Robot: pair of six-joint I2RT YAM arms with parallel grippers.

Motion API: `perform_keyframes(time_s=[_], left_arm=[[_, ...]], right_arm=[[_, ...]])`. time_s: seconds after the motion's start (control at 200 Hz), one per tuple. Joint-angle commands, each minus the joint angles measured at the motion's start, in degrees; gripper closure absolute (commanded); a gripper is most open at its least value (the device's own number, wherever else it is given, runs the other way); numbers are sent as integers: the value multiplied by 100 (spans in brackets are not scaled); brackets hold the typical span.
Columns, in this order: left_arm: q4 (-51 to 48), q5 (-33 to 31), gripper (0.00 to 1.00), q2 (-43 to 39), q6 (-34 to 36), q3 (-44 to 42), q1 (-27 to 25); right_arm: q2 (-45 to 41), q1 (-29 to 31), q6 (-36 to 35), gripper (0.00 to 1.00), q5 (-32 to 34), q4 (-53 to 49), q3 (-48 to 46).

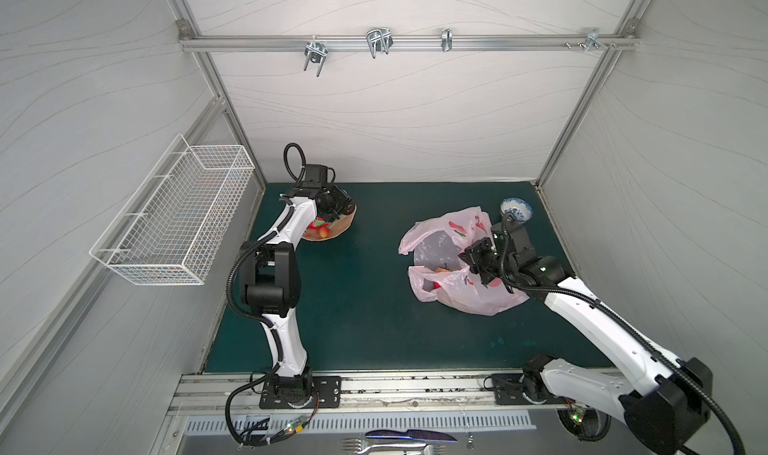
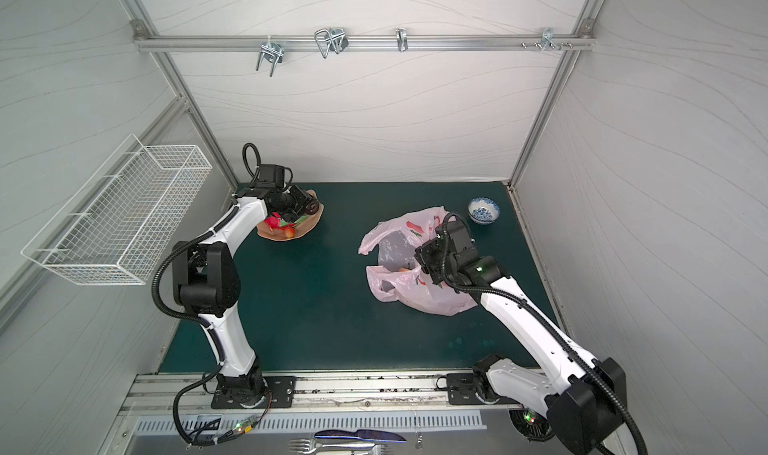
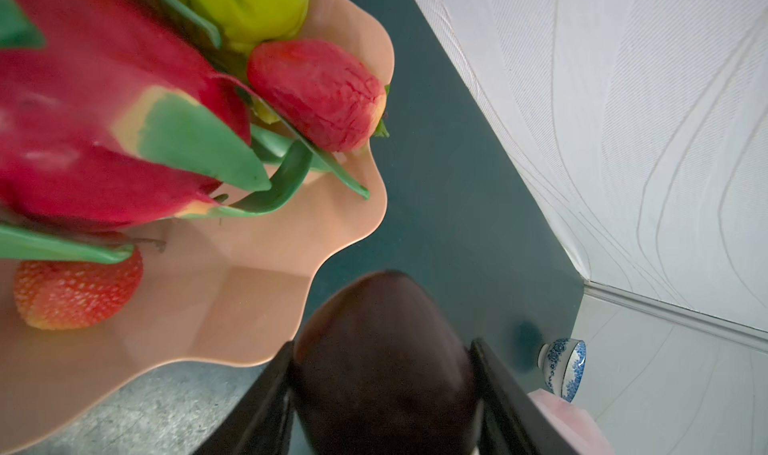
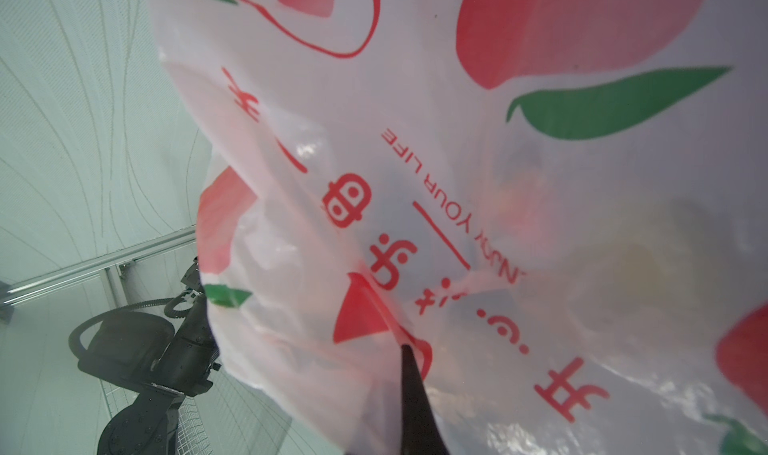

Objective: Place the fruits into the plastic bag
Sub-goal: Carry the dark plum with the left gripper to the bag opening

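A white wire basket (image 1: 174, 211) hangs on the left wall. Next to it, the left arm reaches to the far left corner of the dark green mat (image 1: 353, 307), where a peach-coloured dish (image 1: 345, 225) with a wavy rim sits. The left gripper (image 3: 380, 349) is closed around a dark brown-purple fruit (image 3: 386, 361), with one black finger pressed on each side of it. The left wrist view shows this fruit right at the rim of the dish. It is lifted up. More fruits lie in the dish: a big pink-red dragon fruit (image 3: 95, 141) with green scales, a yellow-green pear (image 3: 249, 4) behind it, a wrinkly red fruit (image 3: 320, 95) by the rim, and a strawberry (image 3: 75, 295) on the bare floor of the dish. Well apart, on the right half of the mat, lies the pale pink plastic bag (image 1: 461, 295) with red fruit pictures on it. Its mouth is open and faces up. In a top view an orangey fruit (image 1: 443, 270) and a small red fruit (image 1: 436, 285) show inside the mouth. The right gripper (image 4: 409, 351) is pinched shut on the thin plastic at the bag's edge, on the side nearest the right arm. Just behind the bag, near the far right corner, stands a small blue-and-white bowl (image 1: 517, 209).
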Motion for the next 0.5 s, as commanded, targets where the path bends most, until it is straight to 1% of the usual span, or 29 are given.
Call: perform_keyframes(time_s=[0.0, 0.29, 0.495], left_arm=[[153, 110, 61, -401, 138, -191, 24], [313, 446, 62, -1336, 370, -1200, -2], [371, 695, 64, -2077, 617, -2003, -173]], right_arm=[[-19, -14, 72, 100, 21, 50, -2], [-6, -14, 68, 100, 8, 45, -10], [33, -14, 57, 100, -43, 81, -1]])
